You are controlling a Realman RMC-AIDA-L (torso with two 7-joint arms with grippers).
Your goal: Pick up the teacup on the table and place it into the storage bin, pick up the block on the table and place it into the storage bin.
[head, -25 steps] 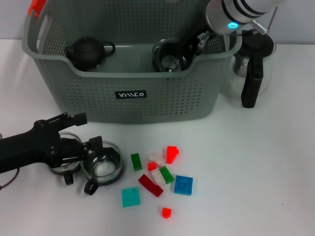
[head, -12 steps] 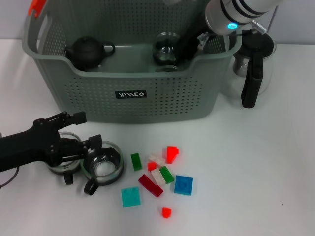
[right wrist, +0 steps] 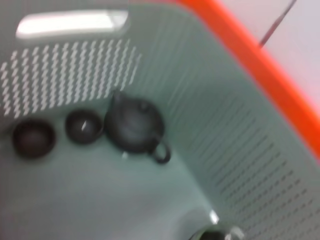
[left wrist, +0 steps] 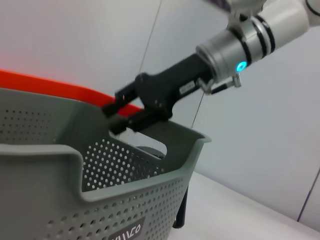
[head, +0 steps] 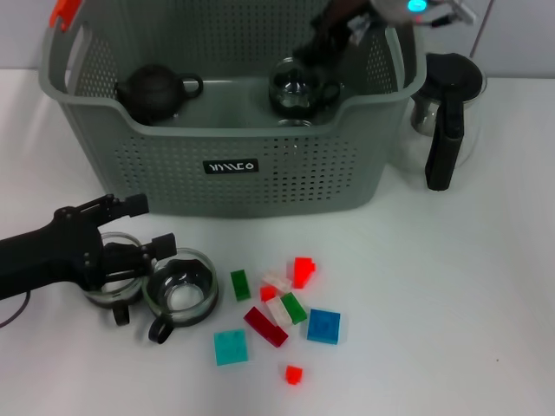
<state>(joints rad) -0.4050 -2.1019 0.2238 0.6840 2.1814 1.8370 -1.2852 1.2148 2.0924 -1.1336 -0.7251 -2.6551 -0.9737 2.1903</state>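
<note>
The grey-green storage bin [head: 225,165] stands at the back of the table and also shows in the left wrist view [left wrist: 65,200]. A glass teacup [head: 299,88] sits inside it towards the right. My right gripper [head: 323,33] is open and empty above that cup, over the bin's back; it also shows in the left wrist view [left wrist: 116,116]. My left gripper [head: 154,224] is open and low at the front left, over a glass teacup [head: 111,293] and beside a second glass teacup [head: 180,293]. Several coloured blocks lie in front of the bin, among them a blue block [head: 323,326] and a cyan block [head: 230,347].
A dark teapot [head: 153,89] sits in the bin's left part; the right wrist view shows it [right wrist: 135,125] with two small dark cups [right wrist: 82,126]. A glass pitcher with a black handle [head: 444,121] stands right of the bin. An orange-red clip [head: 62,12] marks the bin's left handle.
My right gripper has risen up and back out of the bin, leaving the glass teacup resting inside. My left arm has hardly moved.
</note>
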